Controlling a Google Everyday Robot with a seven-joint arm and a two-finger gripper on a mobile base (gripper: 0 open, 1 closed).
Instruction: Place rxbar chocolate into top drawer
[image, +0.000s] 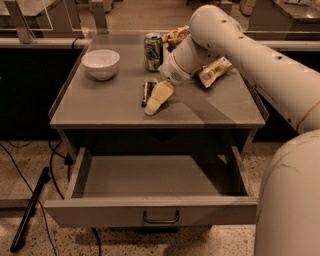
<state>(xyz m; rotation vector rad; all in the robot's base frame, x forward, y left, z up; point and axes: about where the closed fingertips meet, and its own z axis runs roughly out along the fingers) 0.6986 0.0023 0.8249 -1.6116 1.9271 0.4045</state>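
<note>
The rxbar chocolate (147, 92), a small dark bar, lies flat on the grey table top (100, 107) near its middle. My gripper (157, 98) is low over the table, right beside the bar on its right, and seems to touch it. The arm reaches in from the upper right. The top drawer (100, 212) is pulled wide open below the table. Its dark bail handle (161, 217) is at the centre of the front panel, and nothing shows inside it.
A white bowl (100, 63) stands at the table's back left. A green can (153, 51) stands behind the gripper. A crinkled snack bag (216, 70) lies to the right, partly under the arm. A dark pole (30, 210) and cables lie on the floor at left.
</note>
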